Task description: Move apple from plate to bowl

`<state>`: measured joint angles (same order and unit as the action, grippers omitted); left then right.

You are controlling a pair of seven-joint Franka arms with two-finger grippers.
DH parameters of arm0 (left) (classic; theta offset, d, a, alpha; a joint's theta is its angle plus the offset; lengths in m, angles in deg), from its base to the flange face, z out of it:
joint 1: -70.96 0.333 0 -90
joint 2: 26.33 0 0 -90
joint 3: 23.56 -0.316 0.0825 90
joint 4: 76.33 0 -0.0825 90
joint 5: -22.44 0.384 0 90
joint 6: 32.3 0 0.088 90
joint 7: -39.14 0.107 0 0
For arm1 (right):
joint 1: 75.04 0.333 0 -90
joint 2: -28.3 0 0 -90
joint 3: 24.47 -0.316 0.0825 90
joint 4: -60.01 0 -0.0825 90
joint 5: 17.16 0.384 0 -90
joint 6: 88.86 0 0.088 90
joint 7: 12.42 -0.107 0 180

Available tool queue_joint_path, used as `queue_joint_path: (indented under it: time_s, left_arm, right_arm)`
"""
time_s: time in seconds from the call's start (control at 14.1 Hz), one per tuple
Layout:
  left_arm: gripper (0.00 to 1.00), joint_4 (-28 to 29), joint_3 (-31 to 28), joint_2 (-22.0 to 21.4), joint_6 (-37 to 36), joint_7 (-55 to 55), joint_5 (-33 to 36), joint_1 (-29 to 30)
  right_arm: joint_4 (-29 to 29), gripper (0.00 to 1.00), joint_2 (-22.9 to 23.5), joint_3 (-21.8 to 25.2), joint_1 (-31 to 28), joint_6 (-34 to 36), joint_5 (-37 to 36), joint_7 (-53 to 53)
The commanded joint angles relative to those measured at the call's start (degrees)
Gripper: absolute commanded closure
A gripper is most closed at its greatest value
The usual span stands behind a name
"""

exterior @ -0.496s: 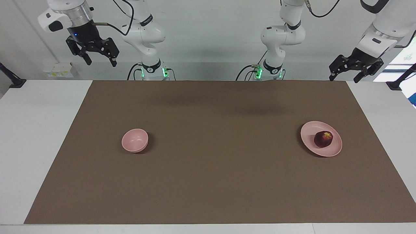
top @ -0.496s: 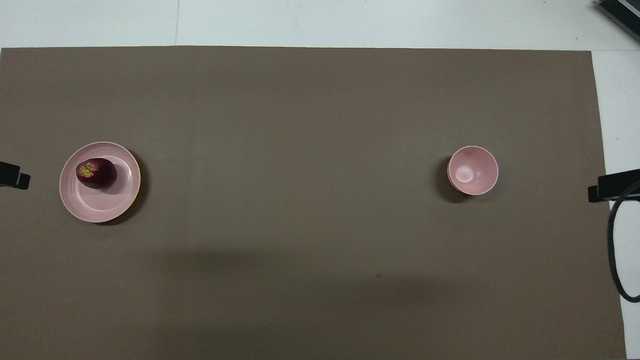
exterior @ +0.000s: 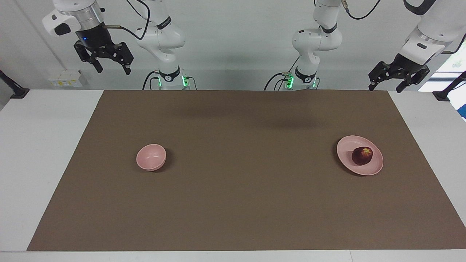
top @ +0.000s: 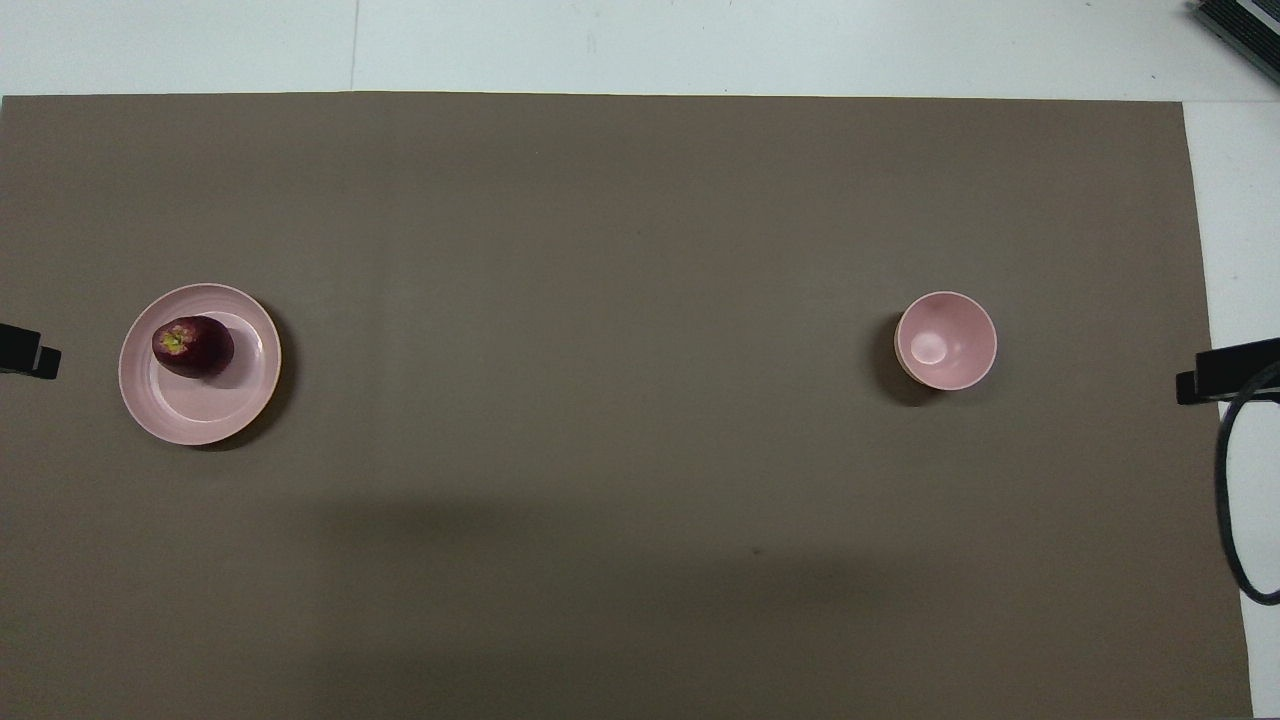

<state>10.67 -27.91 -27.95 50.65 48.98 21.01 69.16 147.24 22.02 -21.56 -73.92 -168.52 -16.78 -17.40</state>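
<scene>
Two pictures half a second apart show no change: the left gripper (exterior: 398,80), raised above the robots' edge of the table at the left arm's end, has not moved, and nothing on the brown mat (exterior: 233,203) has shifted, so I judge the task has not begun. The small round dark red apple (exterior: 362,155) with its yellowish stem patch sits on the wide shallow pale pink plate (exterior: 349,143), toward the left arm's end of the tabletop, midway between the robots' edge and the edge away from them. The small deep pale pink bowl (exterior: 151,157) stands empty, well apart, toward the right arm's end. Both grippers hold nothing and touch nothing; the left one's fingers are spread apart, and so are those of the right gripper (exterior: 111,64), which waits high above the right arm's end.
</scene>
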Motion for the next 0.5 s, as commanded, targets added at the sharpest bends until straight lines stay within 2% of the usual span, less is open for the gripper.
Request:
queue_joint_path:
  time_s: [0.0,0.43]
  left_arm:
    - [0.00,1.8,0.3,-1.5,0.5,0.3,-0.8,0.7]
    - [0.00,1.7,0.3,-1.5,0.4,0.3,-0.8,0.5]
  right_arm:
    - [0.1,0.00,-0.1,-0.2,-0.5,-0.3,0.4,0.9]
    - [0.1,0.00,-0.1,-0.2,-0.5,-0.3,0.4,0.9]
